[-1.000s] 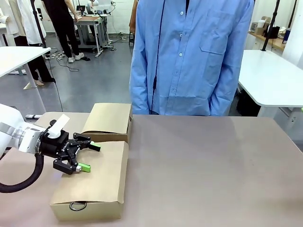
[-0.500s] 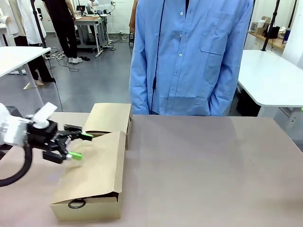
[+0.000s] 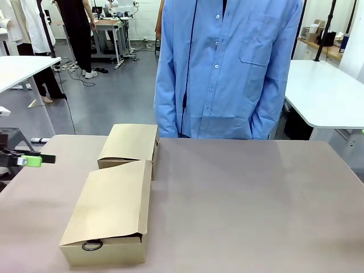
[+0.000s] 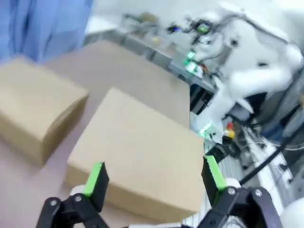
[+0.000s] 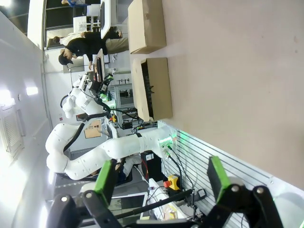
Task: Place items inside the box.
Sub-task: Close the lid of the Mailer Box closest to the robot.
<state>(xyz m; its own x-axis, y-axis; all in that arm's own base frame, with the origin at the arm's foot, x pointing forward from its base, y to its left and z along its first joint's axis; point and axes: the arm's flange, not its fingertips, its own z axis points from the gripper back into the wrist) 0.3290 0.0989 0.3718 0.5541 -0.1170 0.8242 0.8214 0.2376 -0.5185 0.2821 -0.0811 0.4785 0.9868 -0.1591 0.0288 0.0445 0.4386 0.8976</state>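
Note:
The cardboard box (image 3: 114, 207) lies at the near left of the table with its flap lid down and slightly ajar at the front. In that front gap shows a black ring pull (image 3: 91, 245); the other items are hidden. My left gripper (image 3: 34, 160) hangs at the picture's far left edge, away from the box. In the left wrist view, my left gripper (image 4: 154, 175) is open and empty off to the left of the box. My right gripper (image 5: 161, 178) is also open and empty, far from the box (image 5: 154, 88).
A second, closed cardboard box (image 3: 129, 143) stands just behind the first, also seen as the second box (image 4: 35, 111) and the second box (image 5: 147, 23). A person in a blue shirt (image 3: 227, 68) stands at the far edge. The brown table (image 3: 256, 205) spreads bare to the right.
My left gripper has drawn back from on top of the box lid to the far left edge. The lid has sprung up a little and now sits ajar.

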